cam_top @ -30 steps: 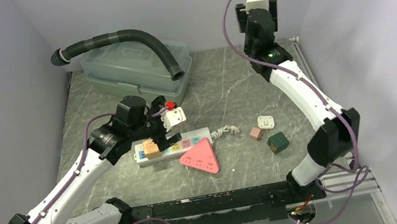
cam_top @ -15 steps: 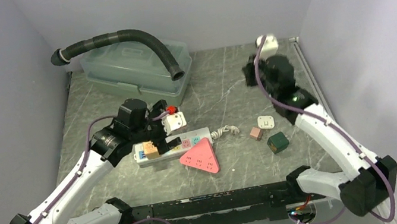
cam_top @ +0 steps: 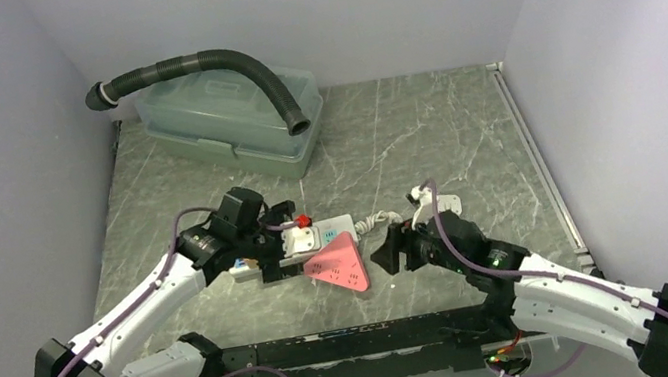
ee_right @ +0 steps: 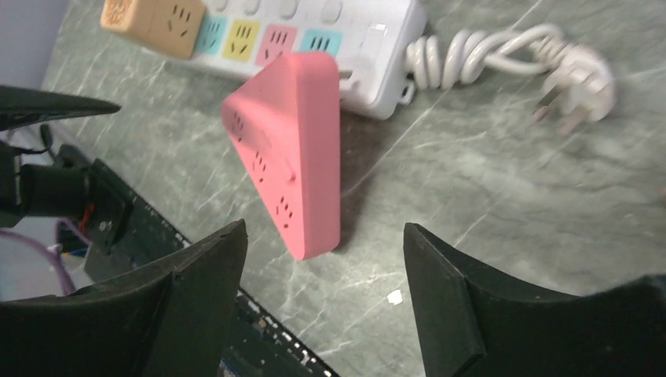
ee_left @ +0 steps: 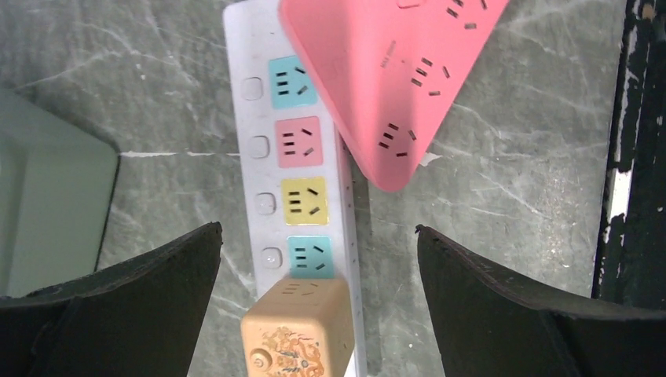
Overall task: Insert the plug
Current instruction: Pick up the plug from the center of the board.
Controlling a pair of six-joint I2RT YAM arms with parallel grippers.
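Tan and cube-shaped, the plug [ee_left: 297, 330] stands on the end of the white power strip [ee_left: 259, 157] by the counter's [cam_top: 401, 127] near edge, between the released left end effector's [ee_left: 316, 230] spread fingers. The right end effector [ee_right: 322, 228], also released and empty, faces a pink triangular adapter [ee_right: 294, 149]. The overhead view shows the grey marbled counter's far-left bin [cam_top: 227, 114], black hose [cam_top: 219, 63] and pale walls.

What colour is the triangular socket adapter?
Pink; the triangular socket adapter shows best in the right wrist view.
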